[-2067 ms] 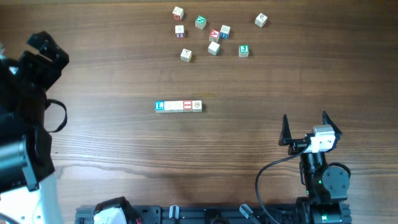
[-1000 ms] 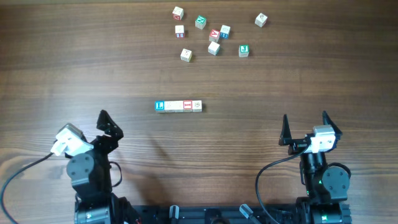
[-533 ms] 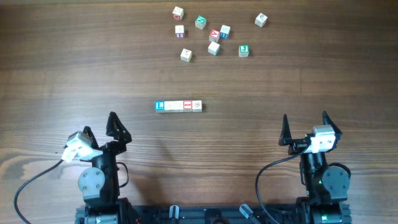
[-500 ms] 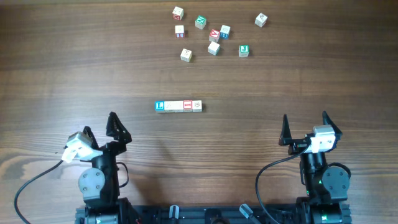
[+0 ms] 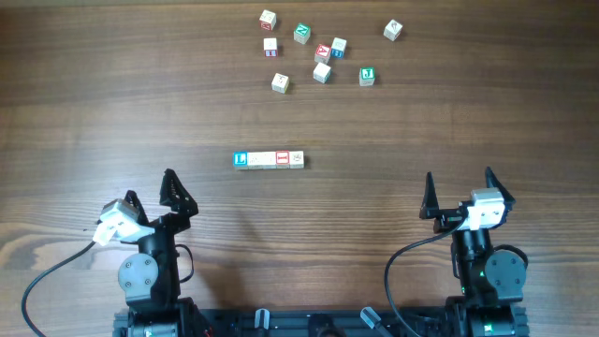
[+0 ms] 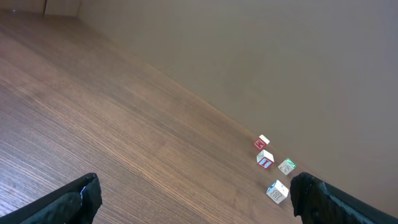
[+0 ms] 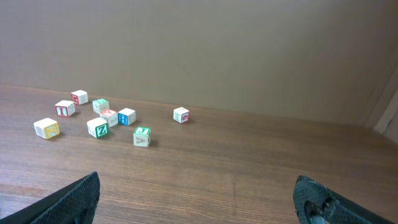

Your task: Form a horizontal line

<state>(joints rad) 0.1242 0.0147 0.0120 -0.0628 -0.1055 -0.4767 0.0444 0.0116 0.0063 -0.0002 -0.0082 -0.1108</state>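
Observation:
The horizontal line of five small cubes lies edge to edge at mid-table in the overhead view: a blue "L" face, two pale ones, a red face, a pale one. My left gripper is open and empty at the front left, well short of the line. My right gripper is open and empty at the front right. The line is out of view in both wrist views. The left wrist view shows open jaws over bare wood, and so does the right wrist view.
Several loose cubes with green, red and blue faces lie scattered at the far side of the table. They also show in the right wrist view, and some show in the left wrist view.
The left arm swung in from the left edge and settled at the front left, gripper open. Nothing has moved in the last half second. The right arm and cubes stayed still.

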